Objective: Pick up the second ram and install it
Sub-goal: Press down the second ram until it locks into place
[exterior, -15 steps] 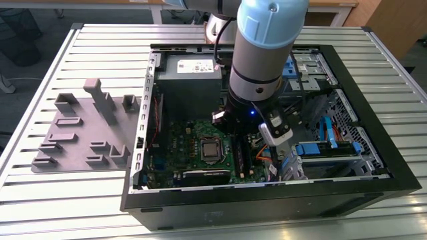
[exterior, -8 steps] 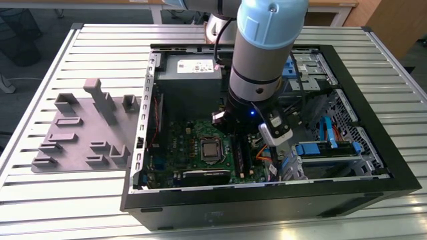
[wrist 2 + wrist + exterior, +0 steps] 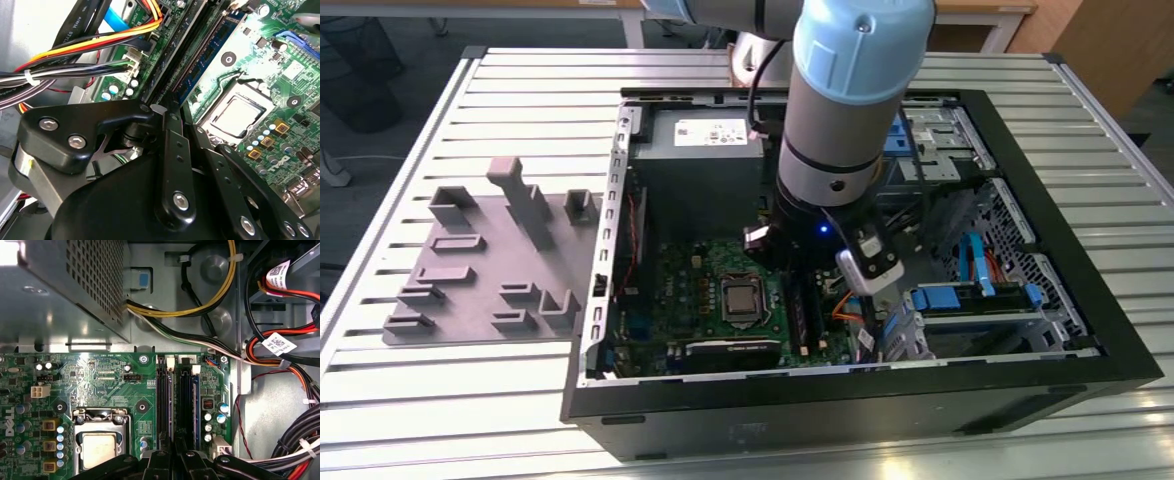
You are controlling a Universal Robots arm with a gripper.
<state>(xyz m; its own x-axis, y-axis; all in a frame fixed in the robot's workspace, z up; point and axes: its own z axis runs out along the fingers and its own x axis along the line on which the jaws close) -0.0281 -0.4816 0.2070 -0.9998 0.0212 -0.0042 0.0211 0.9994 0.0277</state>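
My gripper reaches down into the open computer case, right over the long black memory slots beside the processor socket. In both wrist views its fingertips are pressed close together. The second ram shows as a thin pale edge that runs from between them along a slot; its blue face shows in the second wrist view. Two slots over, another blue-green stick stands on edge, seated in its slot.
Bundles of coloured cables crowd the side of the slots, and the grey power supply box sits beyond the green motherboard. A grey fixture plate with upright holders lies on the slatted table at the exterior view's left.
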